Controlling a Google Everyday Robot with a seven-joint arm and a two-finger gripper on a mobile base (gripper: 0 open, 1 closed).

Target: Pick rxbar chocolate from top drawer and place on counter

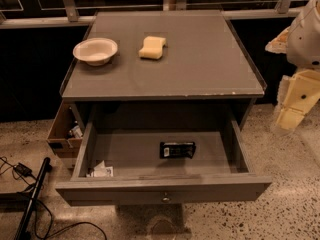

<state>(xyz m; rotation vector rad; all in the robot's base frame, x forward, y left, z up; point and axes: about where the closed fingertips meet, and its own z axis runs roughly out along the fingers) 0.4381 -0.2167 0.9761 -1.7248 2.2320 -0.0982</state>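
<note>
The rxbar chocolate (177, 149), a flat black wrapper with white marks, lies on the floor of the open top drawer (160, 189), a little right of its middle. The drawer is pulled fully out below the counter (200, 59); its round metal knob (165, 199) shows on the front panel. My gripper (295, 106), cream-coloured, hangs at the right edge of the view, beside the cabinet's right side, above counter height and well away from the bar. It holds nothing that I can see.
A white bowl (95, 50) sits on the counter's far left part, and a yellow sponge near its middle. White paper packets (101, 171) lie in the drawer's front left corner. A brown cardboard box (64, 131) stands left of the cabinet. Black cables (30, 199) lie on the floor at left.
</note>
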